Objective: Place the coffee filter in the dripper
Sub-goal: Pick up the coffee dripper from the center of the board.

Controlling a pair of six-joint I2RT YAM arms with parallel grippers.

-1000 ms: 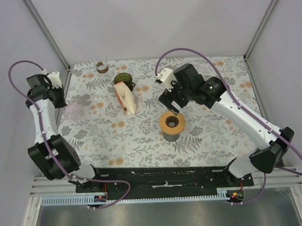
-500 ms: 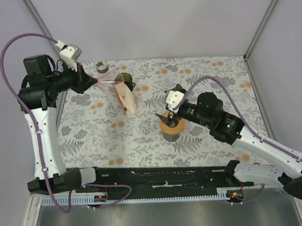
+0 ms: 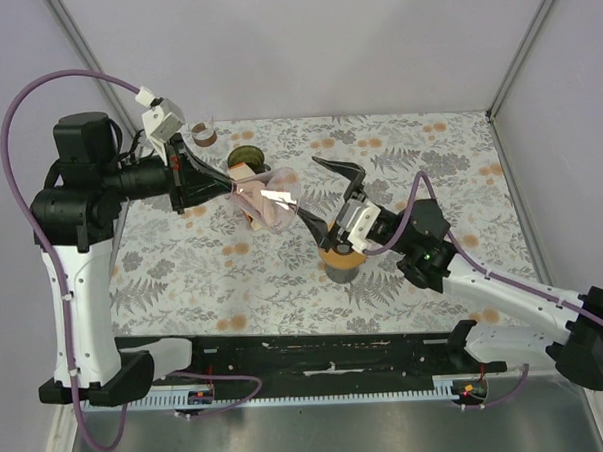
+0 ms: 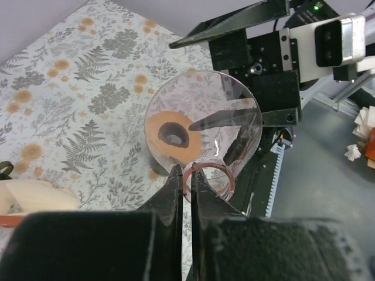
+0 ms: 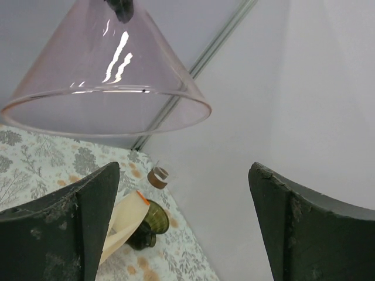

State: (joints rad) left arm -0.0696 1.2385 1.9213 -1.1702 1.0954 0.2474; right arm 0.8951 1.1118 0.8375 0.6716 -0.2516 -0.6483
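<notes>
Top view: left gripper (image 3: 225, 181) holds the clear cone dripper (image 3: 267, 197) off the table (image 3: 184, 281), mouth turned toward the right arm. Right gripper (image 3: 327, 200) sits just beyond the cone, fingers spread wide, holding nothing, above the orange-topped stand (image 3: 333, 262). Coffee filter (image 3: 245, 176), a beige stack, leans on the dark green holder (image 3: 243, 154) at the far side, partly behind the dripper. Left wrist view: fingers pressed together, pinching the dripper's ring handle (image 4: 206, 176); the stand shows through the cone wall. Right wrist view: the cone hangs overhead, both fingers far apart with nothing between them; filter stack and holder lie below, a small tape roll (image 5: 157, 175) beyond. Judgement: dripper is presented, filter not yet fetched, so the task is at an early step. Next move calls for the right gripper to close on the cone, up where the left gripper holds it.
</notes>
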